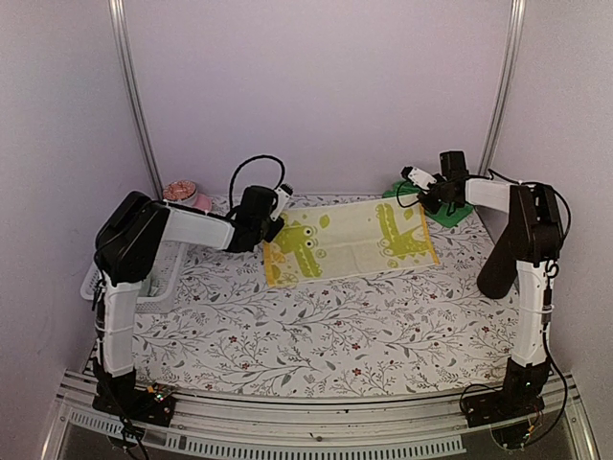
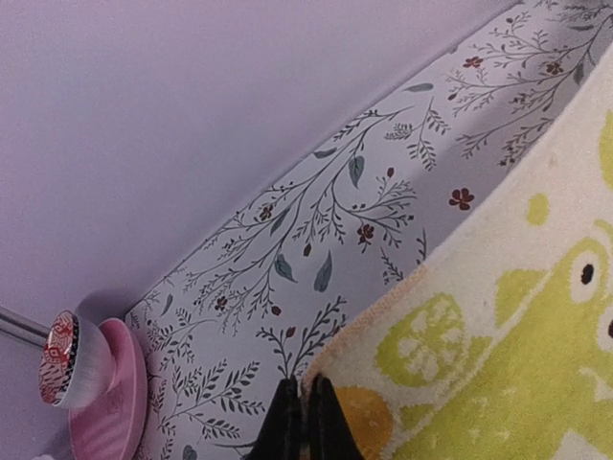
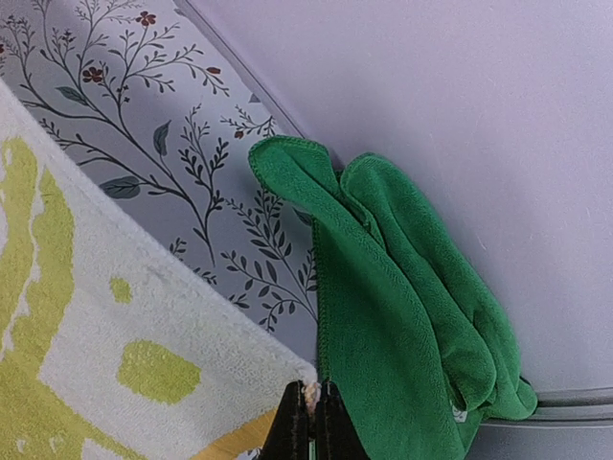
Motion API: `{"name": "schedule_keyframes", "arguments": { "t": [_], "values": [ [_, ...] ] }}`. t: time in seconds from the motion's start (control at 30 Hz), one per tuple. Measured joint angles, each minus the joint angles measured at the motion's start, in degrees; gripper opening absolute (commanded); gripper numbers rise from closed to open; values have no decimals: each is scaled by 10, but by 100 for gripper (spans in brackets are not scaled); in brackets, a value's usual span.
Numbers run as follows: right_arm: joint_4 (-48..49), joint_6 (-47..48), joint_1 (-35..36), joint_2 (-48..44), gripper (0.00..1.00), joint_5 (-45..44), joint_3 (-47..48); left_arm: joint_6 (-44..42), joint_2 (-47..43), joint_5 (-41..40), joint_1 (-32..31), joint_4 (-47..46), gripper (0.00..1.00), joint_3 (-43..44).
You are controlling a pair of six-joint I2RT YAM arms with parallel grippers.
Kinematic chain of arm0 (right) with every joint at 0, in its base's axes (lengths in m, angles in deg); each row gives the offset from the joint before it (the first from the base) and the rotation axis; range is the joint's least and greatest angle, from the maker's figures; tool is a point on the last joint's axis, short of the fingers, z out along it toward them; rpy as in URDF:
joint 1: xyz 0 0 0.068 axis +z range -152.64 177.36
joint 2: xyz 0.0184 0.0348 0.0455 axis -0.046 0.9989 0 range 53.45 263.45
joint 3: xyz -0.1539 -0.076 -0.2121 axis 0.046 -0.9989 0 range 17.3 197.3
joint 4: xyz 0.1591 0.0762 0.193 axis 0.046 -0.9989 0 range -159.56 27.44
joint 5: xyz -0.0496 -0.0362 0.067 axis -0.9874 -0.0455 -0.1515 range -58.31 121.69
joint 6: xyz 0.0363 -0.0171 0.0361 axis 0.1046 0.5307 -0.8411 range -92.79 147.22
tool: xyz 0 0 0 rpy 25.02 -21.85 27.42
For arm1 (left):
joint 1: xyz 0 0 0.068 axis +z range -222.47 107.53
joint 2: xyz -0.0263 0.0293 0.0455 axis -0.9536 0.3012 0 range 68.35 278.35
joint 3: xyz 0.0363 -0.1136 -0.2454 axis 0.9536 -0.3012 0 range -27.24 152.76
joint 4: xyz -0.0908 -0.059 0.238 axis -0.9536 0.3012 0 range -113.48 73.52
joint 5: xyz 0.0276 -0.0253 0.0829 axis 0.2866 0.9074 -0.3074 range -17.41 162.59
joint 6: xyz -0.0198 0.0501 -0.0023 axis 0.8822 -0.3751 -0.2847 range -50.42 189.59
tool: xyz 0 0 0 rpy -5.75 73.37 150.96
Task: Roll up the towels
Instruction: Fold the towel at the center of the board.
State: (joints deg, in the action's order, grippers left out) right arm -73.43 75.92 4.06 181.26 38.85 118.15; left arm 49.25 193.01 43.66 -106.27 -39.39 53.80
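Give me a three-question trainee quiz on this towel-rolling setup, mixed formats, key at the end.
1. True or false: the green towel lies spread out flat.
2. What is the left gripper shut on? A) the pink bowl B) a corner of the yellow crocodile-print towel C) the white basket
3. Fill in: the right gripper pinches a corner of the ____ towel.
Key: 1 false, it lies bunched up; 2 B; 3 yellow.
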Motion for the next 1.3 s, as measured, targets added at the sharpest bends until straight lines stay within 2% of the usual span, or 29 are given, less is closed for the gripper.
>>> {"name": "schedule_keyframes", "arguments": {
  "t": [0.23,0.57,0.83,1.3],
  "values": [
    [38,8,0,-2,2,-7,-14,-16,2,1,5,-16,0,8],
    [47,83,-21,-51,2,68,-129,-23,-52,76,5,-19,0,-108],
    [46,154,-39,-116,2,123,-189,-23,-127,134,-2,-15,0,-161],
    [23,244,-43,-130,2,131,-269,-21,-138,167,-44,54,0,-178]
  ]
}}
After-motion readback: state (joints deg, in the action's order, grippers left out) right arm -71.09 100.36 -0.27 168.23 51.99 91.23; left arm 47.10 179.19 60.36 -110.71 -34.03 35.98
